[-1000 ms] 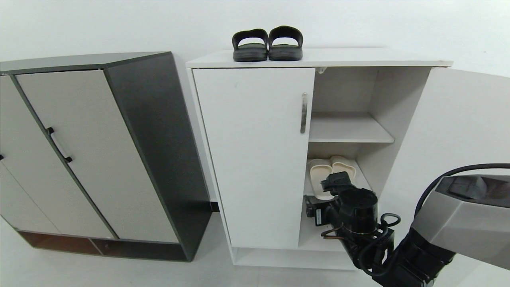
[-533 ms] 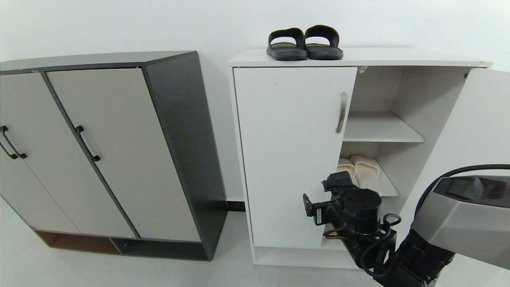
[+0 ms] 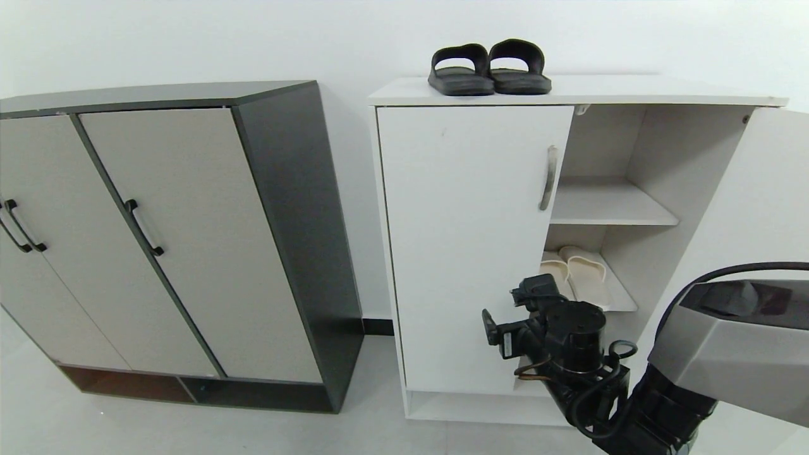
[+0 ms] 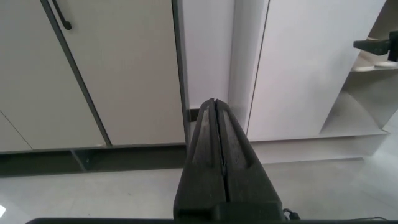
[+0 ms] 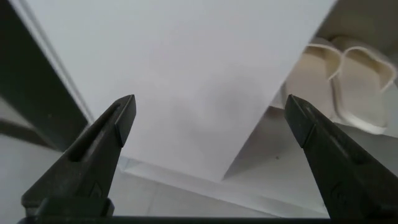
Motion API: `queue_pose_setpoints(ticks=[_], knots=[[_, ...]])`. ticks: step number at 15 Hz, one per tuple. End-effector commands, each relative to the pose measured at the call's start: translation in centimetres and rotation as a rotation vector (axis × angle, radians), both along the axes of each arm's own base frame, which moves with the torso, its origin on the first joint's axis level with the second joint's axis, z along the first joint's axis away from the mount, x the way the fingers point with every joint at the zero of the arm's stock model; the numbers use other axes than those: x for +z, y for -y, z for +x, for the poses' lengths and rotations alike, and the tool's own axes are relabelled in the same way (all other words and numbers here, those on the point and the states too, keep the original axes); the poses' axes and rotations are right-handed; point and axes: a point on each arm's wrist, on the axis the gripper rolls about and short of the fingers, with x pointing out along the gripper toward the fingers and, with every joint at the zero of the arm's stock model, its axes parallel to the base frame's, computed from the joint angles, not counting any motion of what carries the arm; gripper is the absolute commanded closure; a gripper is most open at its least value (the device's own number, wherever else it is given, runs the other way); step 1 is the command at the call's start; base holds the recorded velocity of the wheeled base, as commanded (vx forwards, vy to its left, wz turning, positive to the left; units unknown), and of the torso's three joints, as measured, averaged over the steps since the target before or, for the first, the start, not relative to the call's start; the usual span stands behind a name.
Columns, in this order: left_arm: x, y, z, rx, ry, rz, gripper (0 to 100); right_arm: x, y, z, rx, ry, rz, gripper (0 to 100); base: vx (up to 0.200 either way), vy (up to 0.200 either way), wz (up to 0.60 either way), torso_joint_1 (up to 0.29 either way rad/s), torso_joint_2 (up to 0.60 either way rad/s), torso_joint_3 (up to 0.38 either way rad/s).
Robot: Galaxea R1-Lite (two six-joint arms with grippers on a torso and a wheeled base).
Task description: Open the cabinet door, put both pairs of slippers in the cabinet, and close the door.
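Note:
A pair of black slippers (image 3: 490, 66) stands on top of the white cabinet (image 3: 632, 91). Its left door (image 3: 468, 240) is shut and its right door (image 3: 758, 202) is swung open. A pair of beige slippers (image 3: 575, 272) lies on the lower shelf (image 3: 622, 297) inside. My right gripper (image 5: 208, 124) is open and holds nothing; it stands low before the shut door's inner edge, with the beige slippers (image 5: 348, 81) off to one side. My left gripper (image 4: 215, 104) is shut on nothing, low near the floor, facing the gap between the two cabinets.
A grey cabinet (image 3: 158, 240) with dark sides and black handles stands to the left of the white one. The upper shelf (image 3: 607, 205) of the white cabinet is bare. Pale floor (image 3: 379, 436) runs in front of both.
The whole head picture has shifted to the right, so the camera has moved. The right gripper, earlier before the open compartment, now stands before the shut door's edge.

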Motion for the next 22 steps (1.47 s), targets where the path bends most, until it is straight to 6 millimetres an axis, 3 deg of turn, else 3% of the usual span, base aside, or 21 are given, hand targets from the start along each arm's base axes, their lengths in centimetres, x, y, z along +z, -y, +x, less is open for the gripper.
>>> queue_pose_setpoints(ticks=[1, 6, 9, 22], knots=[[0.0, 0.0, 0.0, 0.0, 0.0, 0.0, 100, -0.19, -0.05, -0.01, 0.002, -0.001, -0.002, 0, 0.0, 0.0, 0.0, 0.0, 0.0, 0.0], [0.0, 0.0, 0.0, 0.0, 0.0, 0.0, 100, -0.16, 0.01, -0.01, 0.001, -0.001, -0.004, 0, 0.0, 0.0, 0.0, 0.0, 0.0, 0.0], [0.02, 0.0, 0.0, 0.002, 0.002, 0.0, 100, -0.16, 0.01, -0.01, 0.001, -0.001, -0.004, 0, 0.0, 0.0, 0.0, 0.018, -0.19, -0.276], [0.02, 0.0, 0.0, 0.0, 0.002, 0.0, 100, -0.44, 0.06, -0.07, 0.001, -0.002, -0.005, 0, 0.0, 0.0, 0.0, 0.121, -0.48, -0.334]])
